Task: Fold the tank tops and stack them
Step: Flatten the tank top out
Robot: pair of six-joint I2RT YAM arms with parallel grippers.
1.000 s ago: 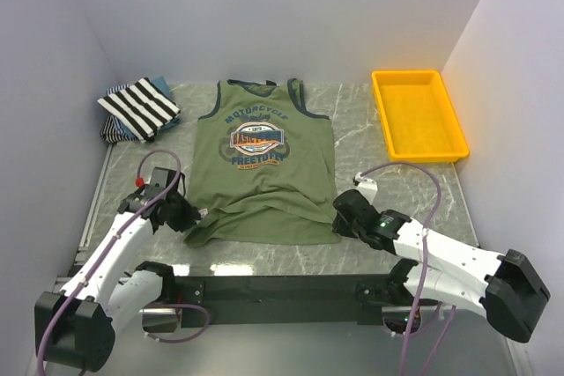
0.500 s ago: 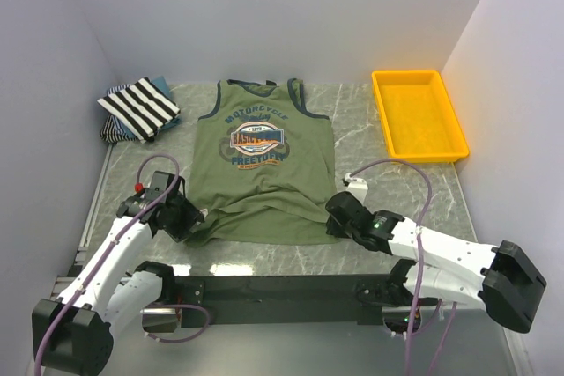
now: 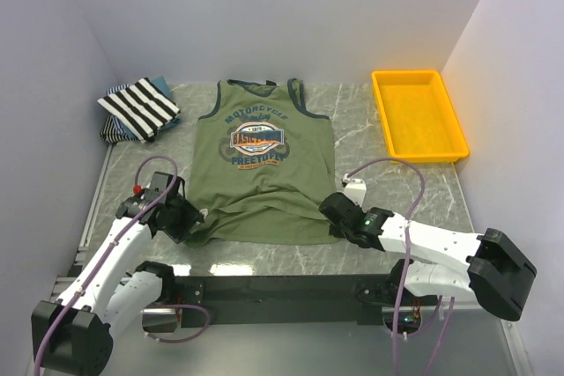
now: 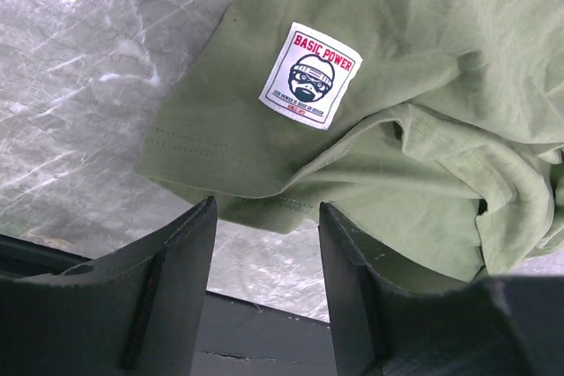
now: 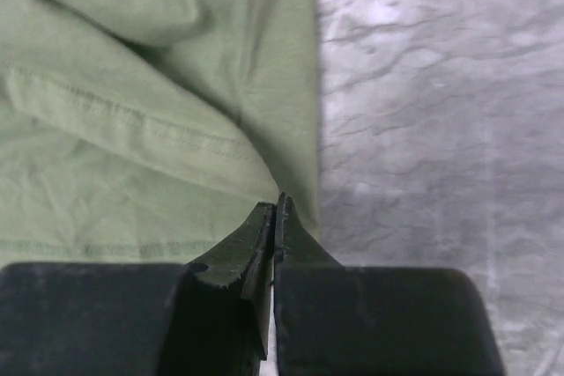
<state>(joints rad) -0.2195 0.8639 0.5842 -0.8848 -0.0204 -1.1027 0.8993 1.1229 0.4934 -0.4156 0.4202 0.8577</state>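
- The olive-green tank top (image 3: 264, 173) lies flat, print up, mid-table (image 3: 361, 125), neck away from me and hem rumpled at the near edge.
- Change noted: a second ago my right gripper (image 5: 275, 204) stood parted off the hem's right corner. It has since moved in and clenched there.
- My left gripper (image 4: 266, 209) has spread wider and shifted to the left hem corner. It is released and holds nothing.
- Judgement: one corner taken, the other lined up, and the first fold not yet begun.
- The right wrist view shows cloth puckering into the closed tips, so I judge it pinched. From the overhead camera that grip cannot be confirmed.
- The left wrist view shows the hem just ahead of the open fingers, and a white label (image 4: 310, 75) that is barely visible from above.
- Only the overhead shows the striped tank top (image 3: 141, 105) resting on the bluish one (image 3: 164, 87) at far left, and the yellow tray (image 3: 419, 116) at far right.
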